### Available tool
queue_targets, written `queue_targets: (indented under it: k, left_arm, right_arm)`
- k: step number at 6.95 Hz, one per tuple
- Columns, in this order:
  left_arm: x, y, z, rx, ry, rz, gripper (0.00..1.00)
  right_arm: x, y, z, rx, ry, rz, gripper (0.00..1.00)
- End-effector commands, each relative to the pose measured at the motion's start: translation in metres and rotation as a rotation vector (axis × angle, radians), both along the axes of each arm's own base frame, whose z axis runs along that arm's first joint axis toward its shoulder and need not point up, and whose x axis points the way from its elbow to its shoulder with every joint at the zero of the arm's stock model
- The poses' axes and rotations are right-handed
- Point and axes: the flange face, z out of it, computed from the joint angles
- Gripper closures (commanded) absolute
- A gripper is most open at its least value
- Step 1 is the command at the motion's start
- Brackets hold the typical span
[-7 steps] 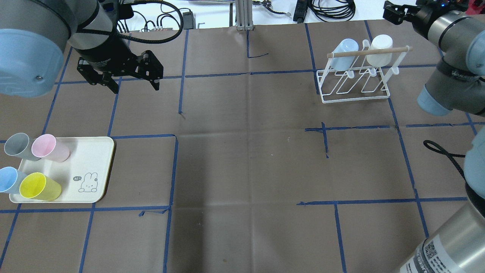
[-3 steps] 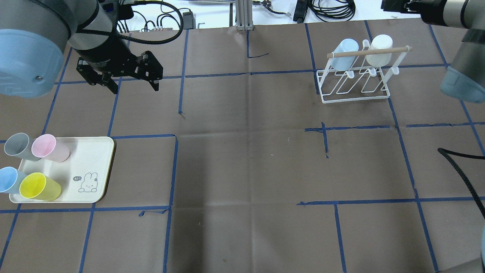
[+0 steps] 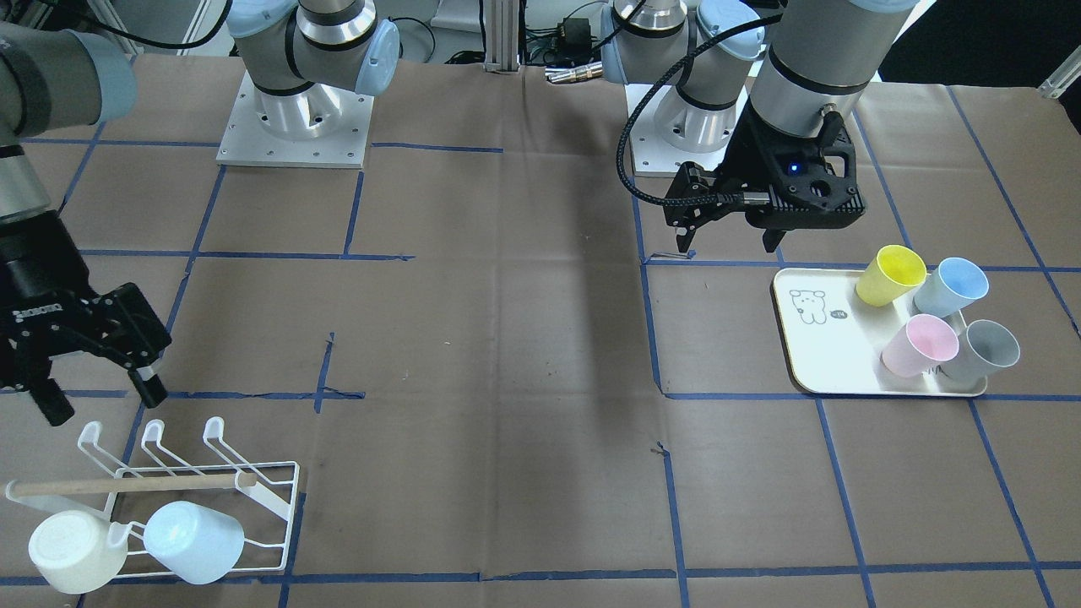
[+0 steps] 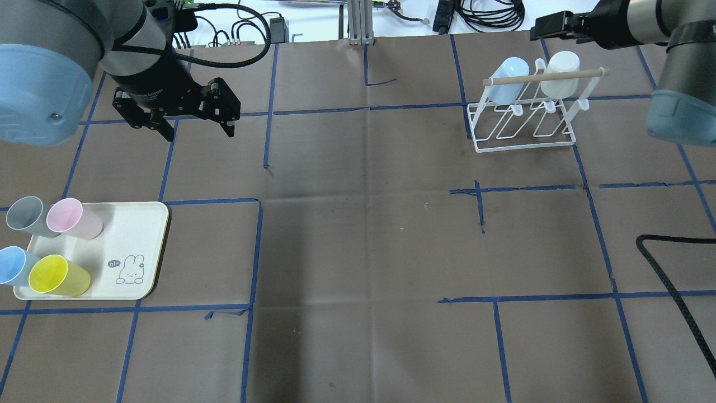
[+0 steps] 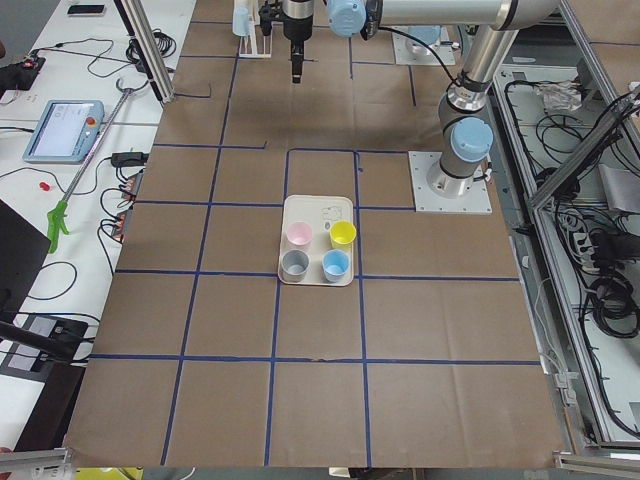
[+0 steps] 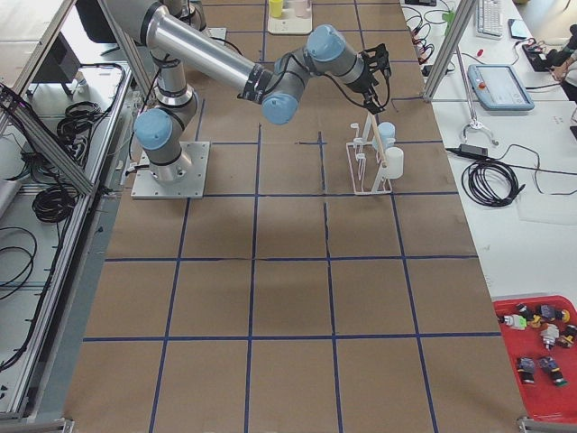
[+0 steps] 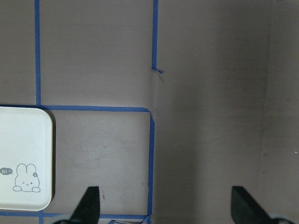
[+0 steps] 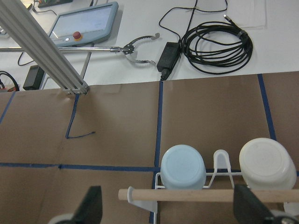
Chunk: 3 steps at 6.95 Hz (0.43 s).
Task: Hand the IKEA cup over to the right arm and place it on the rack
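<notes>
Since the cups wait on the left arm's side and the rack stands on the right arm's, each cup must, by this reading, cross the bare middle of the table (image 4: 363,235) by hand-over. Lower left of the overhead view: the tray (image 4: 128,235) carries the yellow cup (image 4: 59,275) and blue cup (image 4: 14,265) nearest the bottom edge, with the pink cup (image 4: 72,218) and grey cup (image 4: 28,215) behind them. Each stands on its base, mouth up and long axis vertical, which leaves its side walls free for a grasp. None is gripped, and which goes next cannot be told. Upper left: the left gripper (image 4: 198,131) hovers over bare paper beyond the tray, jaws spread wide and empty, apparently poised for a pick. Upper right: the rack (image 4: 524,146) bears a hung blue cup (image 4: 509,81) and a hung white cup (image 4: 561,74), mouths down and tilted behind the dowel (image 4: 545,76), bases pointing up and away. The prongs (image 4: 551,105) of its near row are bare, presumably for later cups. Top right corner: the right gripper (image 3: 103,404) is raised clear near the rack, fingers wide apart and holding nothing.
</notes>
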Motion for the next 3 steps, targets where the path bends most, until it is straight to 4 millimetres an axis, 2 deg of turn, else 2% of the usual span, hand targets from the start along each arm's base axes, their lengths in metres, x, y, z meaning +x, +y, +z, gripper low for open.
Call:
queue_targets:
  k: [1,3]
  left_arm:
    - [0.000,0.001,-0.002,0.008,0.000,0.000,0.00]
    - [0.000,0.003,-0.002,0.014,0.000,0.000,0.00]
  right_arm:
    - [0.044,0.022,0.015,0.167,0.063,0.032,0.00]
    - [0.061,0.055,0.030,0.461,0.026,0.065,0.00]
